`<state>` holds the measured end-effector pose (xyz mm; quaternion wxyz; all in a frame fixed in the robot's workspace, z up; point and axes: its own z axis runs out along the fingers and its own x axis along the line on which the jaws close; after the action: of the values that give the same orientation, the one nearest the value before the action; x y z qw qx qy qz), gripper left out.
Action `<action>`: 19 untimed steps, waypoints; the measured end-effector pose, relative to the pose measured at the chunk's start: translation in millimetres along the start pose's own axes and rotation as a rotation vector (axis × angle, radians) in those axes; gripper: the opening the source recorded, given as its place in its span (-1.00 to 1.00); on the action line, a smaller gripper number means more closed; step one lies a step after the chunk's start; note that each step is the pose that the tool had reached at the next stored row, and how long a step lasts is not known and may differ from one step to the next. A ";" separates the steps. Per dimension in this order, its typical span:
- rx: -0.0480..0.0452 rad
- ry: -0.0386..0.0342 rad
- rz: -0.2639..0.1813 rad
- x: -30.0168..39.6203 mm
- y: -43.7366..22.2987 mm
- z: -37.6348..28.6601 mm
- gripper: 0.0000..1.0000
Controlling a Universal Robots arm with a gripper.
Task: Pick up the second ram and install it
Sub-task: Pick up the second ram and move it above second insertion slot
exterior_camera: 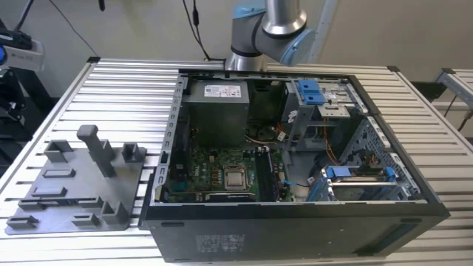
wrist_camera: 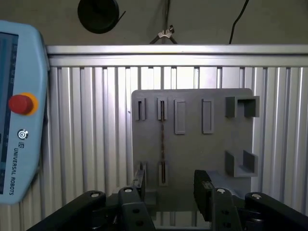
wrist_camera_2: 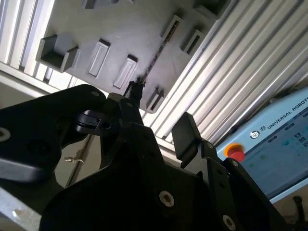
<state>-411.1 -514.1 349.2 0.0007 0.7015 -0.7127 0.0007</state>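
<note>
Where the grey fixture plate is looked down on in the first wrist view, the second ram is seen edge-on as a thin dark strip, stood on its long edge with each end seated in a narrow slotted holder of the plate. In the second wrist view the same ram is shown as a slim dark line running across the fixture plate between two small holders. The gripper is held above the plate, apart from the ram, and its fingers are spread with nothing clamped between them. In the first wrist view the near end of the ram is lined up with the gap between the fingers, closer to one finger than to the other. The same spread stance of the gripper is shown in the second wrist view, one of its fingers standing dark against the ribbed table. A pale blue teach pendant with a red button is laid on the table beside the plate. In the exterior view the fixture plate is placed on the slotted aluminium table at the exterior view's left, just beside the opened computer case, in which a grey power-supply box is mounted, and the robot arm is seen behind the case.
</note>
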 end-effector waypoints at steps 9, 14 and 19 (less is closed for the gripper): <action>0.0000 0.0000 -0.001 -0.7 1.3 8.3 0.07; 0.0002 -0.0002 -0.031 -1.5 4.3 12.0 0.07; 0.0018 0.0000 -0.047 -2.3 6.3 16.0 0.07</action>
<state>-417.4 -511.8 333.2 0.0001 0.7179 -0.6961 0.0013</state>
